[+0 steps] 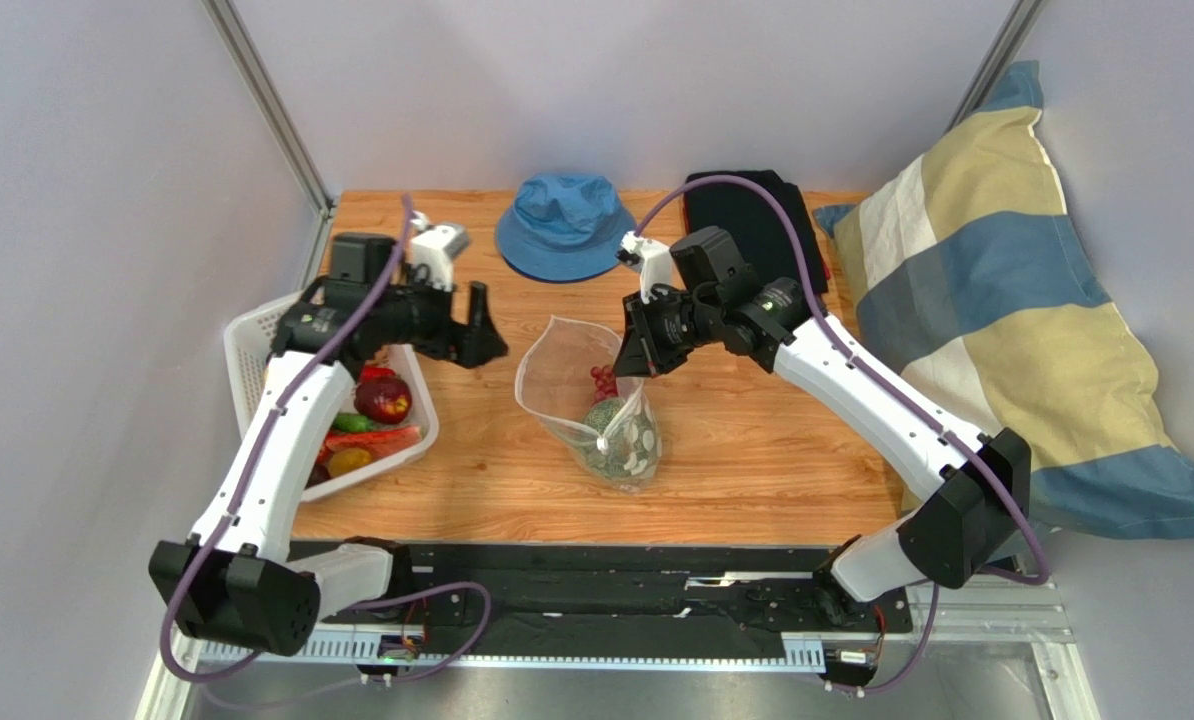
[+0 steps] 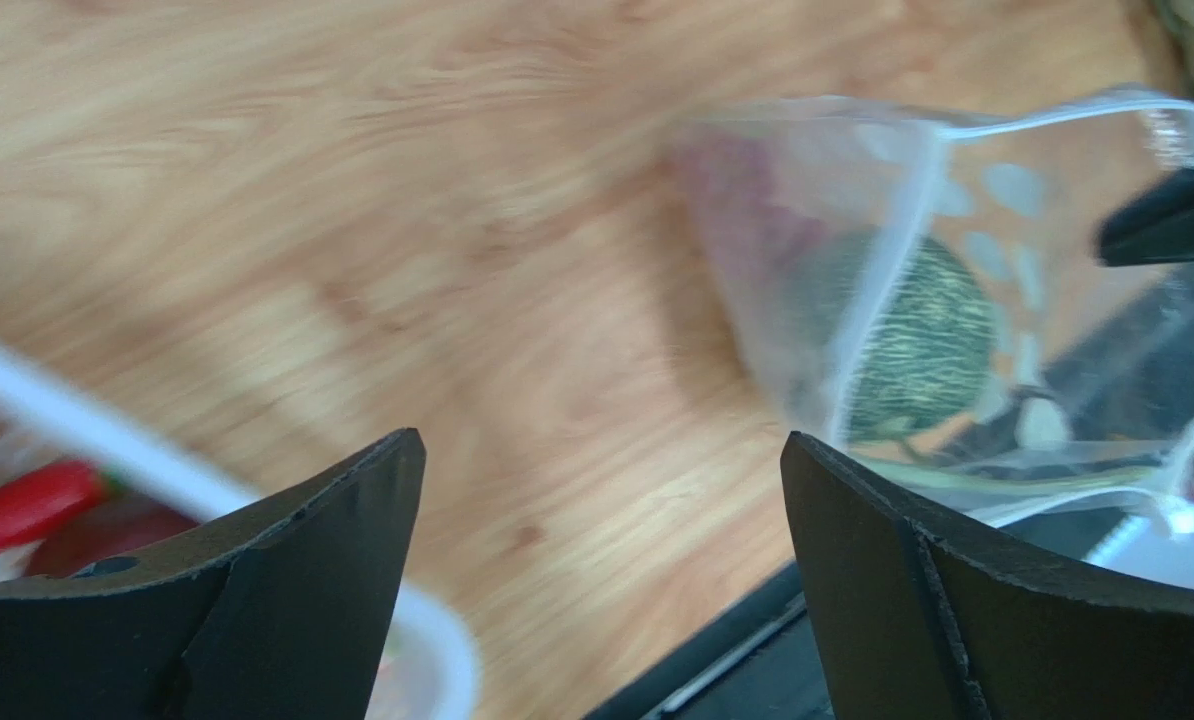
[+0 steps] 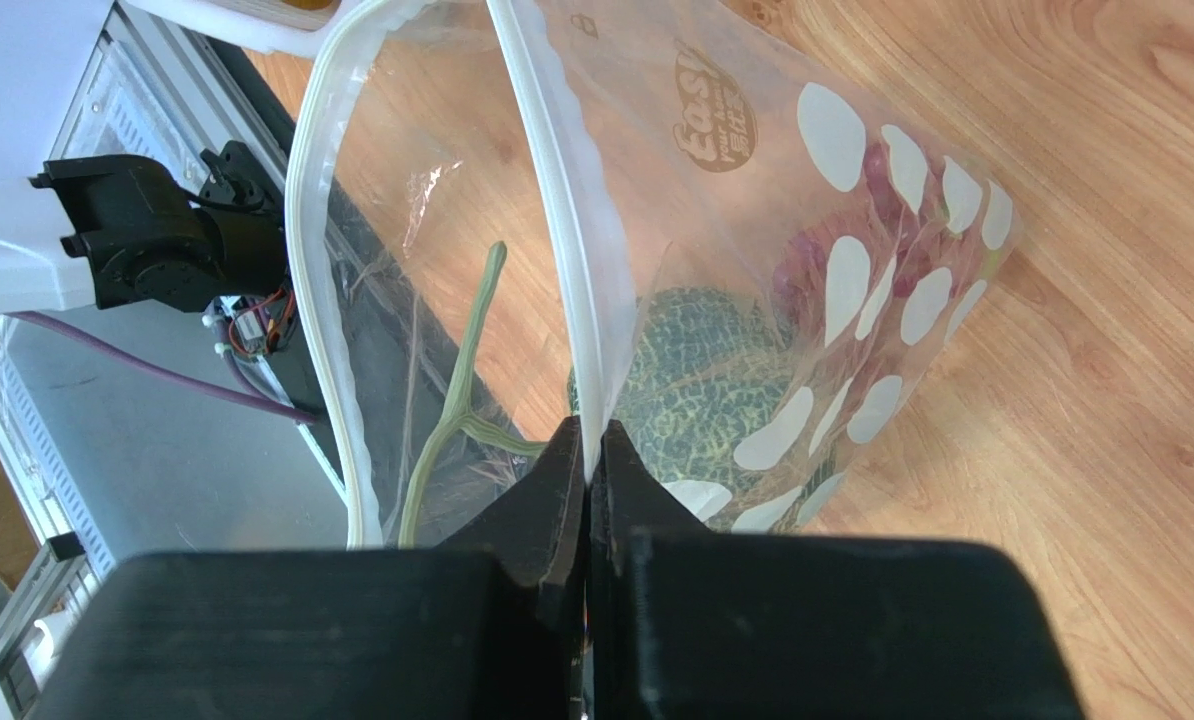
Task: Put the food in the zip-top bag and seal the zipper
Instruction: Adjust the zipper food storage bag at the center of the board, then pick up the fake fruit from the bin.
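right claw (image 3: 588, 438) pinches the mouth edge of the zip-top bag (image 3: 738, 225); left claw (image 2: 600, 441) spread wide nearby.

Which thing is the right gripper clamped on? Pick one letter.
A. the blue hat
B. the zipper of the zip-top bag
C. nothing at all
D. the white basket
B: in the right wrist view the right gripper has its jaws shut on the white zipper at the mouth of the zip-top bag.
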Robot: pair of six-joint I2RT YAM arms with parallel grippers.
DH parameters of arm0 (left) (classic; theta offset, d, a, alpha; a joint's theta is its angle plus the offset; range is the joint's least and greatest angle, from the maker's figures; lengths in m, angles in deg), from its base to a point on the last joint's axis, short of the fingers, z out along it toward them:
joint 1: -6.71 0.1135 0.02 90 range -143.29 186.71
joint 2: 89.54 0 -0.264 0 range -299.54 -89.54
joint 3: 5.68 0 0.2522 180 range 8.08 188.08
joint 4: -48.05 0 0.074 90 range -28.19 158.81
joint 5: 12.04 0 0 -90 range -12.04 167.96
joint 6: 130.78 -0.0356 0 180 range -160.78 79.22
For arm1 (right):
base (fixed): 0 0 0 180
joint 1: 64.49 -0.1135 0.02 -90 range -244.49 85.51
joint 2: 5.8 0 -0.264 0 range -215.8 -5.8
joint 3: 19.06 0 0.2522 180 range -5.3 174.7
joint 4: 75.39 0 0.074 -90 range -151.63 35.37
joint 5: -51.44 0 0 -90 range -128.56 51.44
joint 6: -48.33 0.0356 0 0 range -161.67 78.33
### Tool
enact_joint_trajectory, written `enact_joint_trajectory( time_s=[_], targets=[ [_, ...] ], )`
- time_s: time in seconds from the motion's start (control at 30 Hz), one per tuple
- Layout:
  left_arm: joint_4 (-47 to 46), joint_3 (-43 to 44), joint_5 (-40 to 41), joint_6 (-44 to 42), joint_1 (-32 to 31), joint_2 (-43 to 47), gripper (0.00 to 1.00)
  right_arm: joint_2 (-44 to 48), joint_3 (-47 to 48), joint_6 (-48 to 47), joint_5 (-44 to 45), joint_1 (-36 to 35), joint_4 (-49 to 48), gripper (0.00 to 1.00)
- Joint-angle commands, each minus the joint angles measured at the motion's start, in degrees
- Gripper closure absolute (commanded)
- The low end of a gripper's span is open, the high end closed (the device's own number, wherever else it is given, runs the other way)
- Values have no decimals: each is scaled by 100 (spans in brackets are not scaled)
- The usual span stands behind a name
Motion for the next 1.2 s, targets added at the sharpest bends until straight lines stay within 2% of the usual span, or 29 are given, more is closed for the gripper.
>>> enact_joint_trajectory(
  time_s=[0.0, 0.07, 0.17, 0.27, 0.33, 0.6, 0.8, 0.97, 1.07, 1.17],
  targets=[
    [767, 127, -320, -1123, 1308, 550, 2, 90, 180, -29, 38, 29, -306, 100],
    [1031, -5, -276, -1923, 2044, 341, 1, 73, 154, -11, 29, 47, -314, 100],
    [1460, 38, -461, -3214, 2662, -99, 1, 64, 101, 59, 3, 91, -367, 100],
    [2005, 214, -504, -4804, 2848, -976, 4, 29, 92, 103, -85, 152, -367, 100],
    [2052, 154, -680, -5647, 2997, -1181, 4, 3, 145, 104, -138, 205, -341, 100],
    [1358, -251, -645, -7838, 2998, -1910, 6, -24, 242, 60, -138, 231, -227, 100],
    [1322, -365, -444, -8963, 2963, -2429, 9, -6, 224, 7, -111, 249, -156, 100],
    [875, -875, -163, -9326, 2919, -2491, 9, -33, 207, 33, -112, 249, -139, 100],
    [541, -1165, -83, -9309, 2866, -2421, 14, -50, 233, 42, -94, 266, -148, 100],
    [505, -1192, -118, -9177, 2875, -2246, 24, -68, 268, 59, -103, 266, -139, 100]
  ],
)
